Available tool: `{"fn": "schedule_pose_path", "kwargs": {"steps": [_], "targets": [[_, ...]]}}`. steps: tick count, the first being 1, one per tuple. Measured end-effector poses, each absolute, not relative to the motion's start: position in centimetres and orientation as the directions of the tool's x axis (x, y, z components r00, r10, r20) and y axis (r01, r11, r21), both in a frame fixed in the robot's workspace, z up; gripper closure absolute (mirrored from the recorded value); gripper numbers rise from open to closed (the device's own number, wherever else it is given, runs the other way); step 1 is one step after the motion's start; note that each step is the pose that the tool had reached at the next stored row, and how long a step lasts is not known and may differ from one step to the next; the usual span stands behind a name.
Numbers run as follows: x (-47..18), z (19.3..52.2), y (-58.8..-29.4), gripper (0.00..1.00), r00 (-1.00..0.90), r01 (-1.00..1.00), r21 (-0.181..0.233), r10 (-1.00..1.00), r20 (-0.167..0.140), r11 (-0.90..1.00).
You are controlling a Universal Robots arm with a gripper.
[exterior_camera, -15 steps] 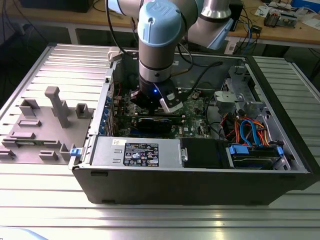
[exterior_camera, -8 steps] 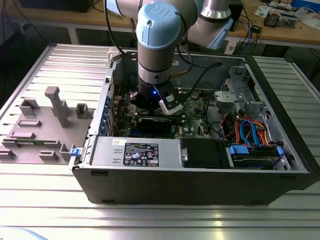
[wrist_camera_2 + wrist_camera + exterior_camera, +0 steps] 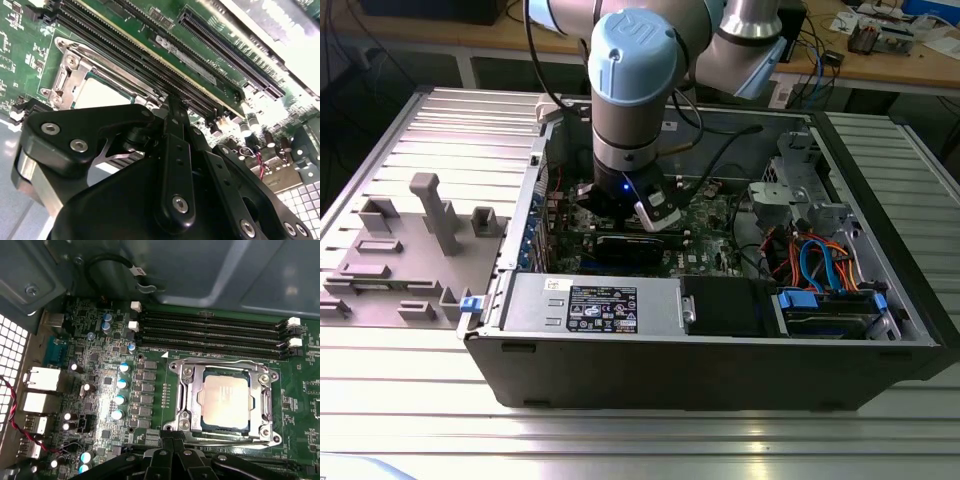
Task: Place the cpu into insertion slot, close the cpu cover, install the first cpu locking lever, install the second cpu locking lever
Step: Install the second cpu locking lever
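Note:
The cpu [image 3: 225,401] lies flat in the insertion slot [image 3: 248,426], its dull silver top facing up. The cpu cover [image 3: 189,390], a silver frame, is down around it, with the chip showing through the cut-out. Thin wire levers [image 3: 220,361] lie along two sides of the frame; whether they are latched I cannot tell. My gripper [image 3: 171,442] hovers at the socket's edge with its black fingers together and nothing between them. The second wrist view has the gripper [image 3: 172,102] beside the cpu [image 3: 97,95] and the cover [image 3: 70,70]. In the exterior view the gripper [image 3: 620,212] reaches down into the open computer case [image 3: 720,370].
Long black memory slots [image 3: 210,332] run right beside the socket. Capacitors [image 3: 120,385] and rear ports [image 3: 42,380] stand further off. The case holds a power supply [image 3: 595,305] and a drive cage with cables [image 3: 825,285]. A grey fixture plate [image 3: 410,250] lies at the exterior view's left.

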State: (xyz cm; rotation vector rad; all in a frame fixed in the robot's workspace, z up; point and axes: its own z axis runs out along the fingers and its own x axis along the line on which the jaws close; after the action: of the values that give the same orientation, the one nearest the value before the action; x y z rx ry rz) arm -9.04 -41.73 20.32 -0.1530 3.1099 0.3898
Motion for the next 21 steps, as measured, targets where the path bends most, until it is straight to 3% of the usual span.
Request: {"fn": "schedule_pose_path", "kwargs": {"steps": [9,21], "targets": [[-9.07,19.8,-41.7,0.89,-0.995,-0.097,0.276,-0.096,-0.019,0.956],[-9.42,19.66,-41.41,0.89,-0.995,-0.097,0.282,-0.096,-0.019,0.954]]}}
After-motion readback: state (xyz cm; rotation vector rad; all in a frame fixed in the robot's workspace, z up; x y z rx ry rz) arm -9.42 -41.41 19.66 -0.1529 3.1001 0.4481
